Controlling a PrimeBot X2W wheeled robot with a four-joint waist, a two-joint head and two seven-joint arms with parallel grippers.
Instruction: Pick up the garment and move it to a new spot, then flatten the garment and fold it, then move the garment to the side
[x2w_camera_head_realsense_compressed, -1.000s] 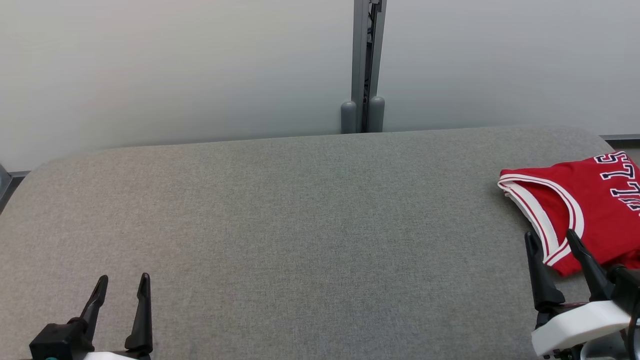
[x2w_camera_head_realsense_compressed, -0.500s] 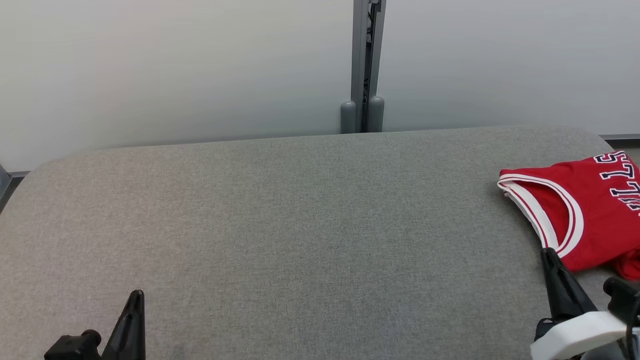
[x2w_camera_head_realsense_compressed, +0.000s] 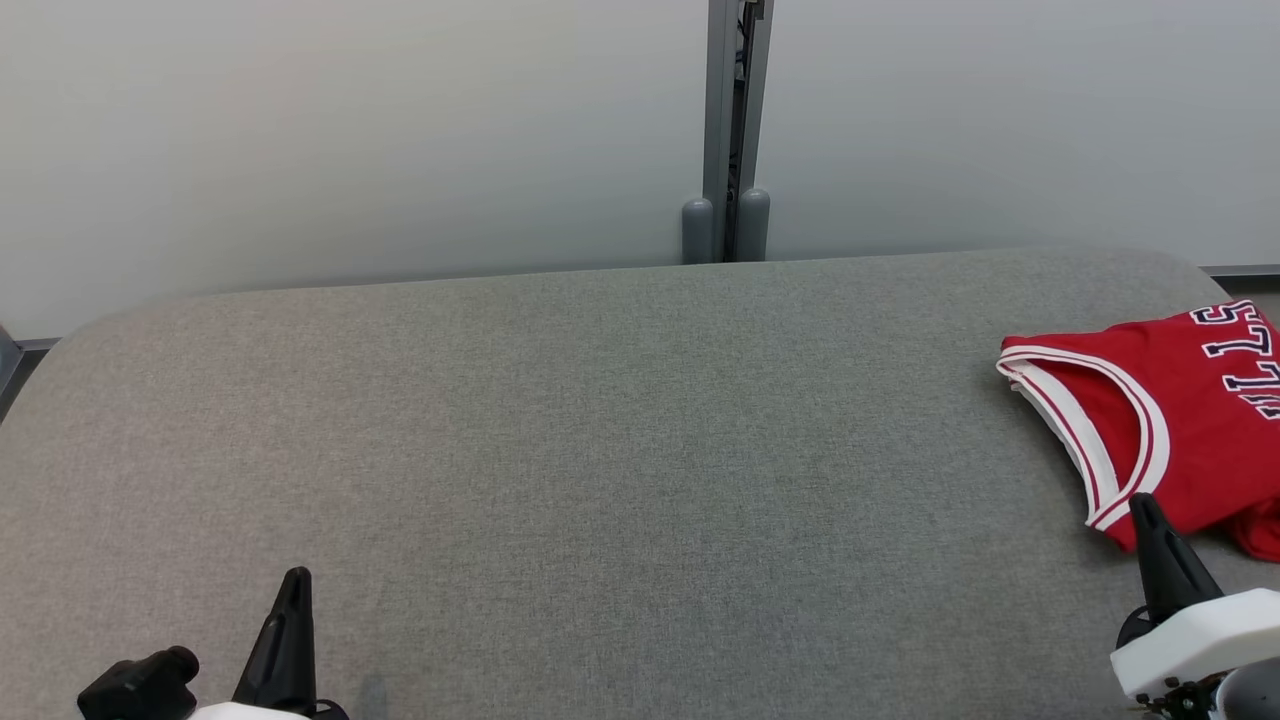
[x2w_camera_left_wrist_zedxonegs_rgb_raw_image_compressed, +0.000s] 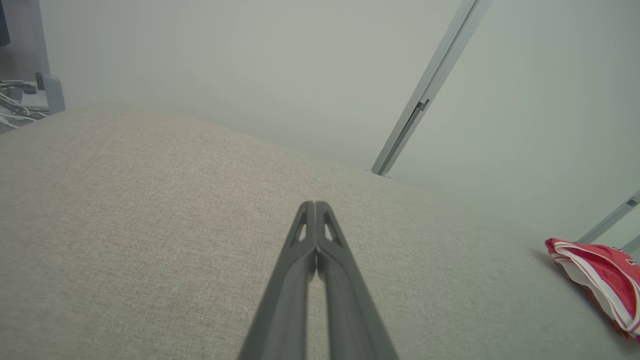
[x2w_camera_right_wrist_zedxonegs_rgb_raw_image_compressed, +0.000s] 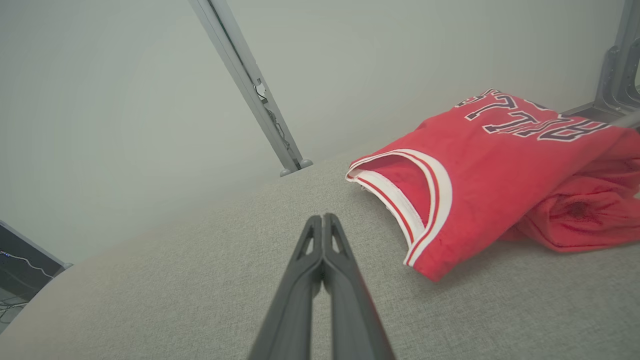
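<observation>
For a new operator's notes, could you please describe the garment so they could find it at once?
On the grey padded table, look to its right end. A folded red jersey lies there; white trim and dark lettering set it apart from the plain grey.

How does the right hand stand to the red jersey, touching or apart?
Apart. The right wrist view shows bare grey padding between the shut right hand and the jersey.

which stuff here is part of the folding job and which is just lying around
Job: grey padded table; red jersey at its right end; left gripper, shut; right gripper, shut, near the jersey.
Just there: metal post behind the table; cables beyond it.
</observation>
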